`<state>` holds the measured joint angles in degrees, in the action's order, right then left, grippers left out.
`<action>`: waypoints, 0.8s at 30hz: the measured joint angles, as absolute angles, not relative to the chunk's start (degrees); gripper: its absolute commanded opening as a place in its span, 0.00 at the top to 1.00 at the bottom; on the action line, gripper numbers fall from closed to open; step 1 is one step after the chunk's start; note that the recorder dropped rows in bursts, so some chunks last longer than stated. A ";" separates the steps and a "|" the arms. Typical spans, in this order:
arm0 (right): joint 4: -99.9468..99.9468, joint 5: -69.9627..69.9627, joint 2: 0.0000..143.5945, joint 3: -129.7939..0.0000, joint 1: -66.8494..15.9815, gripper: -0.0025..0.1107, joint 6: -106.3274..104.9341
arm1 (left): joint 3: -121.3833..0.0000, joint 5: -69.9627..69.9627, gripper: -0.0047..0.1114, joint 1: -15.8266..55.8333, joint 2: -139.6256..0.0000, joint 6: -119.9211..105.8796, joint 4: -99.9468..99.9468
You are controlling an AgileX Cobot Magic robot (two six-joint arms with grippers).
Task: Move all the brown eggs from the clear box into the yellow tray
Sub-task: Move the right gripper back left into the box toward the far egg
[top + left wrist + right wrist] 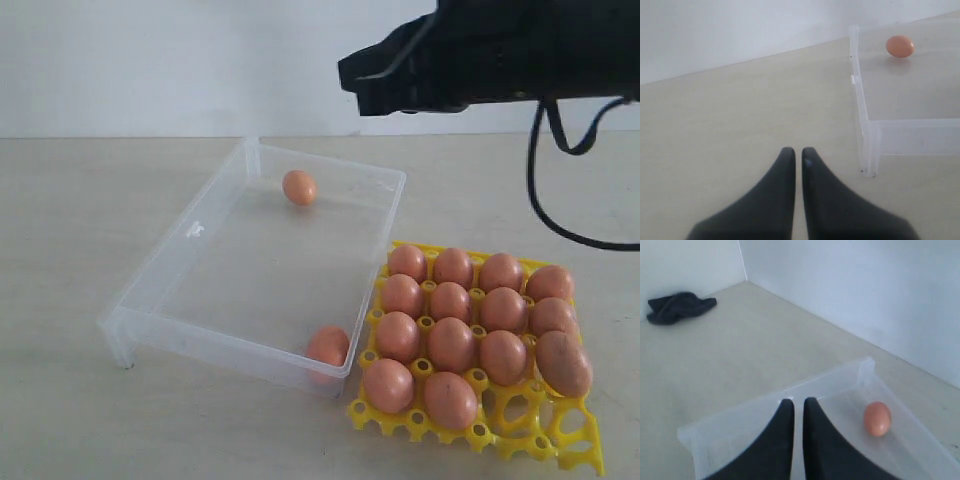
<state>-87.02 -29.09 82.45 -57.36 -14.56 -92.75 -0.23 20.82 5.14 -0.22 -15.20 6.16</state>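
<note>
A pale table (80,220) met a white wall. On it the clear box (200,345) held two brown eggs (299,187), one at its far side, the other (329,345) in its near right corner. Just right of it, the yellow tray (575,440) carried fourteen more. The right gripper (794,402) hovered above the box, jaws clenched together. The left gripper (794,151), likewise clenched, hung over the table left of the box.

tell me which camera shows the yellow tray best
The exterior view: the whole yellow tray shows beside the clear box, most cells filled. Neither wrist view catches it; each shows the clear box and one brown egg.
</note>
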 measured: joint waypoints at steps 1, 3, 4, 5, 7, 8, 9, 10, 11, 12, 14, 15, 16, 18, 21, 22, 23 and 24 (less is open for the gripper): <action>-82.14 -28.83 83.85 -59.59 -15.62 0.97 -88.90 | -0.23 20.82 0.92 5.14 -0.22 -15.20 6.16; -68.45 -28.54 88.26 -63.42 -18.07 0.97 -81.52 | -0.23 20.82 0.92 5.14 -0.22 -15.20 6.16; -62.66 -28.32 90.23 -64.52 -19.07 0.97 -79.68 | -0.23 20.82 0.92 5.14 -0.22 -15.20 6.16; -55.55 -27.75 92.64 -65.50 -20.18 0.97 -77.52 | -0.23 20.82 0.92 5.14 -0.22 -15.20 6.16; -44.43 -25.60 96.83 -66.06 -21.53 0.97 -71.06 | -0.23 20.82 0.92 5.14 -0.22 -15.20 6.16; -39.04 -23.78 98.47 -66.11 -21.80 0.97 -66.17 | -0.23 20.82 0.92 5.14 -0.22 -15.20 6.16; -35.96 -21.71 99.77 -66.11 -21.80 0.97 -60.46 | -0.23 20.82 0.92 5.14 -0.22 -15.20 6.16; -34.15 -19.90 100.61 -66.21 -21.80 0.97 -55.87 | -0.23 20.82 0.92 5.14 -0.22 -15.20 6.16; -32.33 -17.39 101.56 -66.32 -21.80 0.97 -50.12 | -0.23 20.82 0.92 5.14 -0.22 -15.20 6.16; -31.64 -16.27 102.05 -66.68 -21.80 0.97 -47.44 | -0.23 20.82 0.92 5.14 -0.22 -15.20 6.16; -31.16 -14.30 103.33 -67.79 -22.04 0.97 -43.75 | -0.23 20.82 0.92 5.14 -0.22 -15.20 6.16; -31.03 -13.38 103.90 -68.33 -22.31 0.97 -42.95 | -0.23 20.82 0.92 5.14 -0.22 -15.20 6.16; -31.03 -12.58 104.74 -68.91 -22.70 0.97 -42.52 | -0.23 20.82 0.92 5.14 -0.22 -15.20 6.16; -30.70 -10.79 106.91 -70.37 -24.06 0.97 -43.60 | -0.23 20.82 0.92 5.14 -0.22 -15.20 6.16; -30.59 -7.83 110.87 -72.29 -26.25 0.97 -48.61 | -0.23 20.82 0.92 5.14 -0.22 -15.20 6.16; -30.48 -6.89 112.13 -72.92 -26.94 0.97 -49.46 | -0.23 20.82 0.92 5.14 -0.22 -15.20 6.16; -30.48 -6.25 113.92 -73.49 -27.44 0.97 -50.32 | -0.23 20.82 0.92 5.14 -0.22 -15.20 6.16; -30.48 -5.85 115.06 -73.92 -27.91 0.96 -50.52 | -0.23 20.82 0.92 5.14 -0.22 -15.20 6.16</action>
<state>-30.48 -5.85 115.06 -73.92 -27.91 -50.52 -0.23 20.82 5.14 -0.22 -15.20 6.16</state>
